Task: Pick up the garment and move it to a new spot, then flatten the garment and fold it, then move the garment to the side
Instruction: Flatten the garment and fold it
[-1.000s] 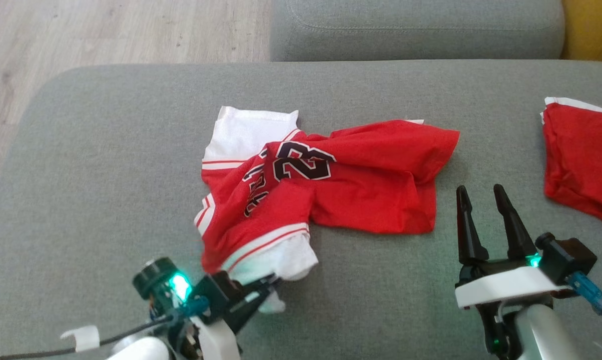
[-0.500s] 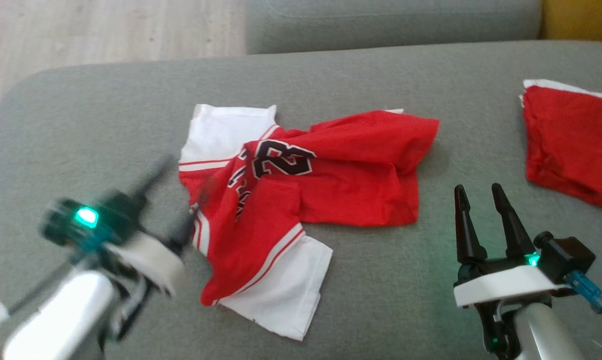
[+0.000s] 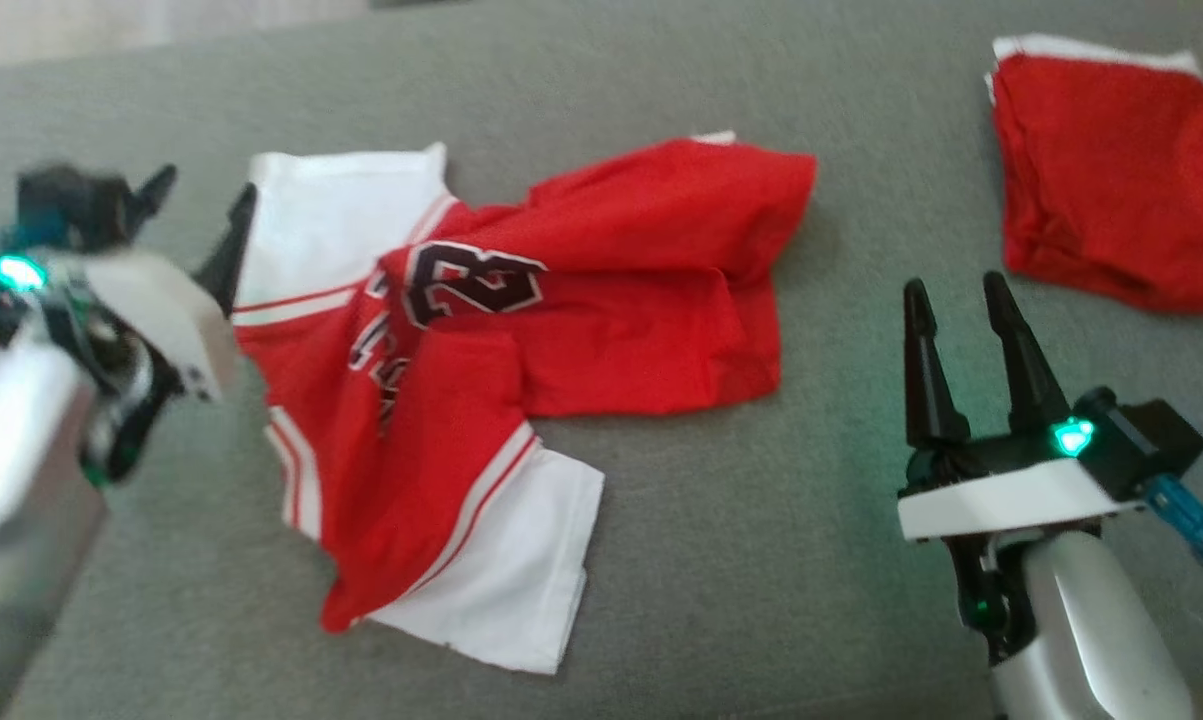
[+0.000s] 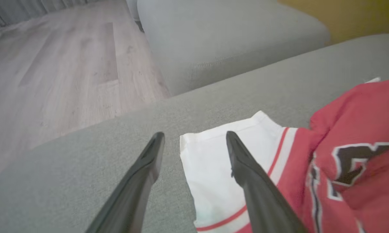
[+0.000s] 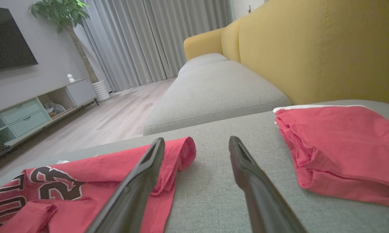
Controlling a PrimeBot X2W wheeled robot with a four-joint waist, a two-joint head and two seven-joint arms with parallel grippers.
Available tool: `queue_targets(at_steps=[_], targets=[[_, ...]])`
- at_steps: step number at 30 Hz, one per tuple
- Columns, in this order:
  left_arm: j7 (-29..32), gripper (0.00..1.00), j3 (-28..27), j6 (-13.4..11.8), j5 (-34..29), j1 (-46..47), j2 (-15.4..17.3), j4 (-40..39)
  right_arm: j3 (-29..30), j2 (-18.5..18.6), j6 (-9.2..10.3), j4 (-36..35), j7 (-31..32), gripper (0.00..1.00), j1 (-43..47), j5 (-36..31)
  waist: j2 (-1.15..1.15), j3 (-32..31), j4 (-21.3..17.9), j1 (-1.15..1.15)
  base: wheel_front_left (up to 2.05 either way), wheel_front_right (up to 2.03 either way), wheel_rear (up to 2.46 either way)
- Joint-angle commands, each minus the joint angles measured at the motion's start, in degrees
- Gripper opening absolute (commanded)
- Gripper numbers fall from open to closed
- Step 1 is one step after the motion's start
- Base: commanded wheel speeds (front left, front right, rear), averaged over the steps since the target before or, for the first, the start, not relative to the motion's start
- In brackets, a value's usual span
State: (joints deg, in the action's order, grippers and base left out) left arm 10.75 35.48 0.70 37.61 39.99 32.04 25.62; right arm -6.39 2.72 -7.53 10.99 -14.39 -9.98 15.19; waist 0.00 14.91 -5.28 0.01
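Flattening step is being worked, prob.: garment (image 3: 521, 330) is lying rumpled mid-cushion (image 3: 761, 560). Left gripper (image 3: 206, 190), wide open & empty, is being held at its white corner; right gripper (image 3: 953, 282) likewise, nr red edge. Next: corner needing to be pinched, pulled flat.

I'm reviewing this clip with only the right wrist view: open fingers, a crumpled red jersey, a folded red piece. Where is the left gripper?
Observer: The left gripper is at the garment's far left corner, partly over a white corner panel.
Operator: Holding anything?
Observer: No, its jaws stand open and empty.
Operator: Anything nearer the robot?
Observer: A second white panel lies spread on the sofa cushion.
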Motion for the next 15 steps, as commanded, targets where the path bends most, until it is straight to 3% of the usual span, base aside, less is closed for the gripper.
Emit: queue_targets(at_steps=[1,6,15], targets=[[1.8,1.00,-2.0,1.0,0.5,3.6,2.5,0.2,-1.6,0.2,0.04,-2.1,-0.6,1.00,-1.7,-0.2,0.00,2.9,-2.7,-0.01,0.00,0.00,0.00],[11.9,1.00,0.1,5.0,2.8,9.9,3.1,8.2,-2.1,0.2,0.04,-2.9,-0.6,1.00,-2.6,0.5,0.00,5.5,-5.2,-0.01,0.00,0.00,0.00],[21.4,1.00,3.1,6.6,6.1,13.5,4.4,14.3,-2.4,0.2,0.04,-3.3,-0.6,1.00,-2.7,1.5,0.00,6.6,-7.8,-0.01,0.00,0.00,0.00]])
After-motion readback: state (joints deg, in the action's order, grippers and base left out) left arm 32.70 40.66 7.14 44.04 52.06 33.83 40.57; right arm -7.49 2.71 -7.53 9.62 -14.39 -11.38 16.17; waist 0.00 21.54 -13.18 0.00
